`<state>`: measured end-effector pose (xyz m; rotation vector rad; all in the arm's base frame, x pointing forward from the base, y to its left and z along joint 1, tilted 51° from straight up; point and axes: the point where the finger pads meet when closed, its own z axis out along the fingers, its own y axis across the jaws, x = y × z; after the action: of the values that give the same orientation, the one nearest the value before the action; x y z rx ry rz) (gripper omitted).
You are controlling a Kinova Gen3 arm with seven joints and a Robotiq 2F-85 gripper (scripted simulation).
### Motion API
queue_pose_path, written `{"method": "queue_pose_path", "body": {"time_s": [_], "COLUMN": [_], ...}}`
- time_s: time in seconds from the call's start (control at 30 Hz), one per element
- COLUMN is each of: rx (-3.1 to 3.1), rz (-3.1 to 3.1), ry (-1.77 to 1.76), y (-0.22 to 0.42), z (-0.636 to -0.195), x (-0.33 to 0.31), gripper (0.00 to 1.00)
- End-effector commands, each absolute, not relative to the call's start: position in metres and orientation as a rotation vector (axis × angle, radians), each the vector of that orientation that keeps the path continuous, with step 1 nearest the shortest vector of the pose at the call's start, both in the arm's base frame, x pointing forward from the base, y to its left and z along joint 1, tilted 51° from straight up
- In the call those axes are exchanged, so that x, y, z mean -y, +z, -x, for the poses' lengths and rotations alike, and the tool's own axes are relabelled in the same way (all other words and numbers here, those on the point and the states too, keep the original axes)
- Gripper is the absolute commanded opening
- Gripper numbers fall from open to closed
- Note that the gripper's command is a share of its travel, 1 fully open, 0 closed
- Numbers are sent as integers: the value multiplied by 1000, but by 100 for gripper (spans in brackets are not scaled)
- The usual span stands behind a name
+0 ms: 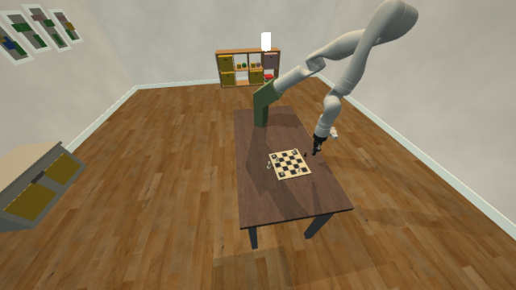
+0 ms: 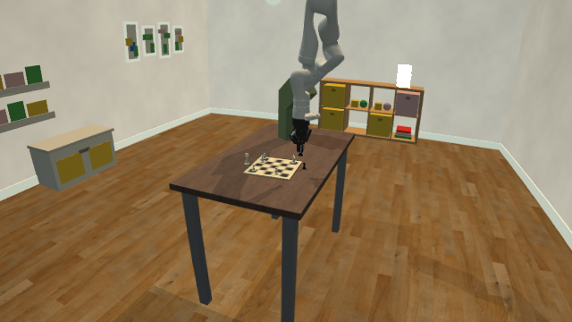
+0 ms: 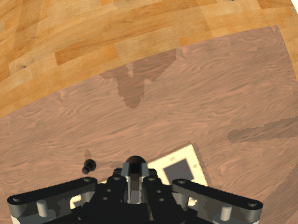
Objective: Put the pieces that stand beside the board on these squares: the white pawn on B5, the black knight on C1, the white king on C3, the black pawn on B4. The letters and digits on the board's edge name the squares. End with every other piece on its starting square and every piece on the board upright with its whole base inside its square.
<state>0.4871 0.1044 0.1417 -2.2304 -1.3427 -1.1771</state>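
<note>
My gripper [image 1: 314,151] [image 2: 300,150] [image 3: 135,173] is shut on a small black piece, most likely the black knight [image 2: 300,154] [image 3: 135,162]; its round base shows below the fingertips and the fingers hide the rest. It hangs above the table beside the board [image 1: 288,176] [image 2: 268,175] [image 3: 192,152]. The black pawn [image 1: 305,155] [image 2: 304,165] [image 3: 89,165] stands upright near it, just off the board. The tall white king [image 1: 268,164] [image 2: 247,158] stands off the opposite side. Several pale pieces stand on the board; I cannot tell which is the white pawn, nor read the edge letters.
Pale pieces near the board's edges include one at the corner [image 1: 294,151] [image 2: 293,159] nearest the black pawn and another [image 1: 281,174] [image 2: 253,169] at the front left. The table's long edge [image 1: 336,179] runs close beside the gripper. The green arm mount [image 1: 261,109] stands behind the board.
</note>
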Motion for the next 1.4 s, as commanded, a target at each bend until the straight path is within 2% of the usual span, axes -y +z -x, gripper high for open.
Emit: {"method": "queue_pose_path", "body": {"time_s": [0.0, 0.37, 0.63, 0.73, 0.9, 1.37], "rx": [1330, 1313, 1037, 1037, 898, 901], "rz": [2243, 2246, 2308, 2308, 2346, 2347], "ry": [-1174, -1163, -1093, -1093, -1056, -1046], "y": [143, 136, 50, 50, 9, 6], "z": [-487, -482, -436, -436, -404, -402], "x": [-99, -95, -38, -38, -16, -16], "gripper": [0, 0, 0, 0, 0, 0]}}
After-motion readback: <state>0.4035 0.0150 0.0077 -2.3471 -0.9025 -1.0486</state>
